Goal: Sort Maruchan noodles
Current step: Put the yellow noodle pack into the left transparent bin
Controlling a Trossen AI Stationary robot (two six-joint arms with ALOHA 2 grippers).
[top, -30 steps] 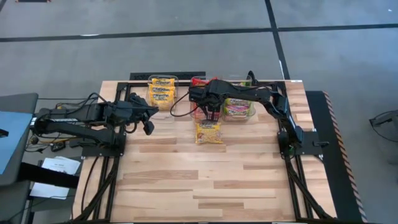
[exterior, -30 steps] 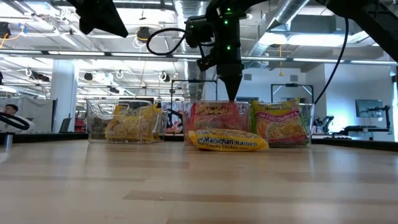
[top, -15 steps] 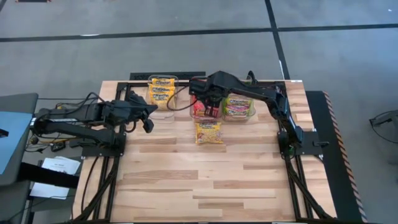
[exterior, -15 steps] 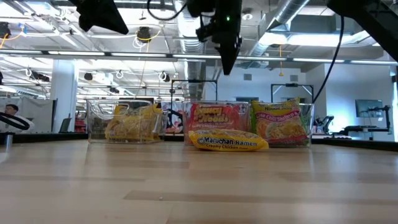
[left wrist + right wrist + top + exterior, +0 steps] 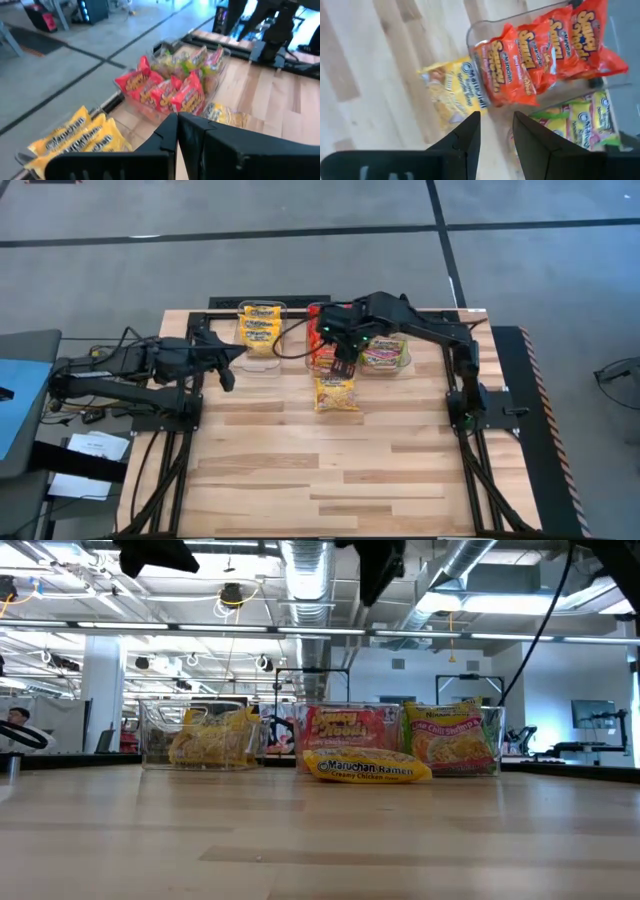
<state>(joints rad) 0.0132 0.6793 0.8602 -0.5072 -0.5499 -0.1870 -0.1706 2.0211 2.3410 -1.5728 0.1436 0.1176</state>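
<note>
Two arms reach toward the frame's upper middle: the right claw (image 5: 343,367), parted and empty, hovers above a yellow packet (image 5: 336,393), while the left claw (image 5: 228,379) stays shut.

Bright, even overhead light; long ceiling tube lamps (image 5: 150,632) glare in the low view. Soft shadows. The left wrist view is blurred.

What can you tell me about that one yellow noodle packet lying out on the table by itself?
The yellow packet is a flat, crinkly plastic pack printed "Maruchan Ramen" in blue. It lies flat on the bare wooden table, just in front of the clear bin of red packets, outside all bins. Nothing grips it; the right hand hangs above it, open and empty.
</note>
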